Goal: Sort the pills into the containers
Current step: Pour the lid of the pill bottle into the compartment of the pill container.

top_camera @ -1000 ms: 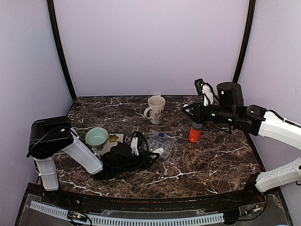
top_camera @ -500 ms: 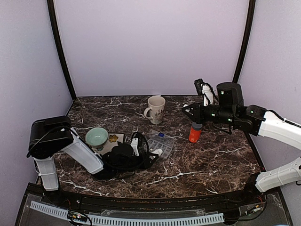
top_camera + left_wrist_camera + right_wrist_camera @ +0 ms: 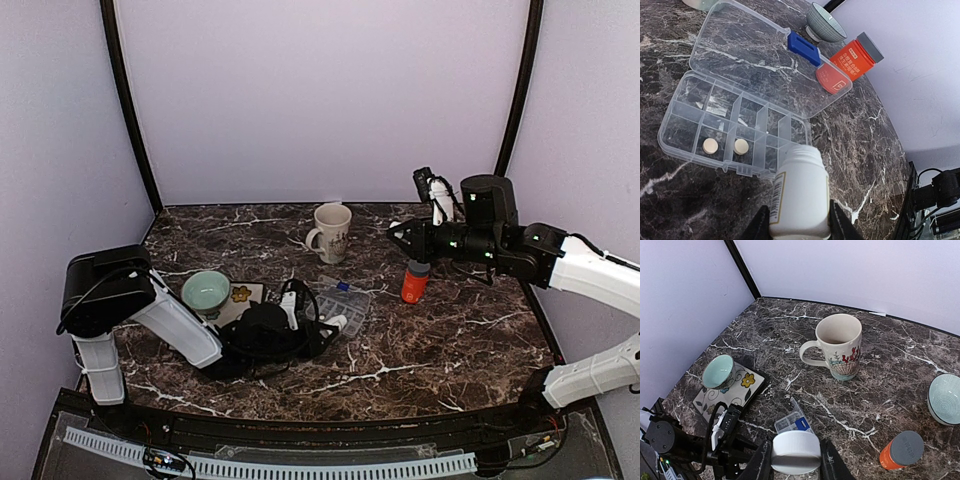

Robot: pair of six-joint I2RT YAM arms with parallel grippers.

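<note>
Marble table (image 3: pixel 440 340), from above: the left gripper (image 3: pixel 318 322) is low at the near edge of the organiser box (image 3: pixel 345 300), while the right gripper (image 3: pixel 408 238) hangs high, well to the right of the box, too far to steady it if it slides. At the left wrist, the jaws clamp a white pill bottle (image 3: pixel 799 192) at the box's near rim and two pills (image 3: pixel 710 145) lie in near-row compartments (image 3: pixel 682 127); a hard tip could spill many over the thin dividers. At the right wrist, the jaws pinch a white cap (image 3: pixel 796 452) above the box, and it might slip.
</note>
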